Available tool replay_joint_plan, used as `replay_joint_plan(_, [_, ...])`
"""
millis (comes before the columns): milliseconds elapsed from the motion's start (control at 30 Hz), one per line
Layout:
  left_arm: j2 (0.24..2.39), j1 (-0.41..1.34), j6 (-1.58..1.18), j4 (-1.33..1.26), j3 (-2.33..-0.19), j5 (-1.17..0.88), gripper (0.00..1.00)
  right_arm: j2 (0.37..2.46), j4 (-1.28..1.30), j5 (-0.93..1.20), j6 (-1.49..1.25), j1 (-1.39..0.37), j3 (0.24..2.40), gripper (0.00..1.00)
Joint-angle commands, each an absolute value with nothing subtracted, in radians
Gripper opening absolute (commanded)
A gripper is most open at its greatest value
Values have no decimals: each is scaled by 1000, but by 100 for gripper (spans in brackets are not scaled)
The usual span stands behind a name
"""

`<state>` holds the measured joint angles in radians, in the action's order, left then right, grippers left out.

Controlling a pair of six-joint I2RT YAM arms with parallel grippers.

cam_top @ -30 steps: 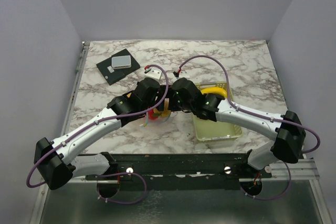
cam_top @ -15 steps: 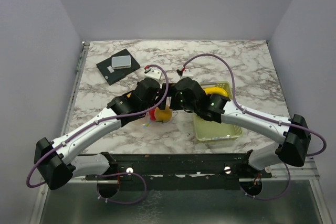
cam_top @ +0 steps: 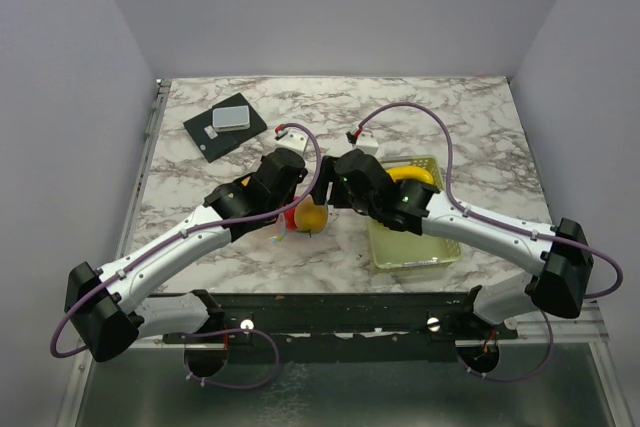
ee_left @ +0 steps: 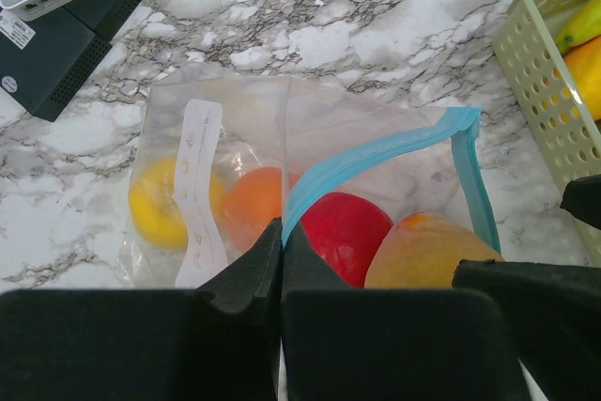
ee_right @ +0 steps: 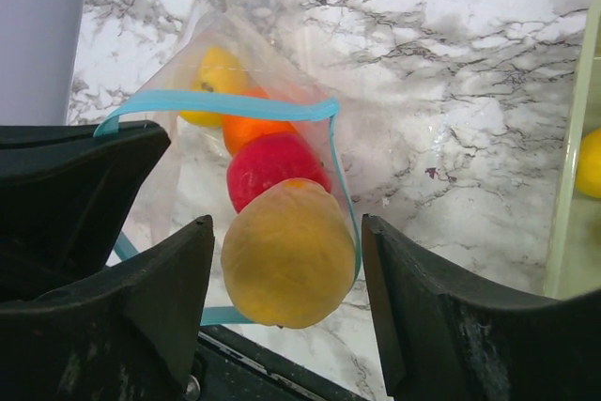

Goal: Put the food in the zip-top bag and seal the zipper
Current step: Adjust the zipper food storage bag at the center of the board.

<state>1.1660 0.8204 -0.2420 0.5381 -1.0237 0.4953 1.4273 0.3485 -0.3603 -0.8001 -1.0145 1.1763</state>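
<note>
Zip-top bag [ee_left: 246, 124], mouth nearest you: your left gripper [ee_left: 282, 234] is clamped on its zipper [ee_left: 376, 152]. Your right gripper [ee_right: 285, 232] stands wide open above a yellow-orange fruit [ee_right: 282, 265] at the mouth, with a red apple [ee_right: 268, 168] behind. Beyond: marble table [ee_right: 451, 91], mesh basket [ee_left: 526, 63], grey walls [cam_top: 330, 7].

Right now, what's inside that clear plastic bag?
The bag holds four toy fruits: a yellow one deepest, then an orange, a red apple and a yellow-orange piece at the mouth. Anything lying beneath them is covered.
</note>
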Motion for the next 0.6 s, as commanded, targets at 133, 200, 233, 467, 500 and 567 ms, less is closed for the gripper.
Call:
replay_joint_plan(133, [1157,825,-237,525,-1014,480,0,1508,390,-441,-801,-1015,1200,62])
replay_joint_plan(200, [1157,826,-235,525,-1014,480,0,1516,384,-438,-802,-1010,1200,60])
replay_joint_plan(233, [1156,827,-235,525,-1014,480,0,1519,381,-436,-801,-1007,1200,59])
replay_joint_plan(467, [1154,826,-235,525,-1014,480,0,1536,362,-421,-802,-987,1194,50])
replay_joint_plan(500, [1154,826,-235,525,-1014,480,0,1539,362,-416,-803,-983,1194,49])
replay_joint_plan(567, [1152,826,-236,525,-1014,482,0,1544,359,-409,-803,-977,1191,47])
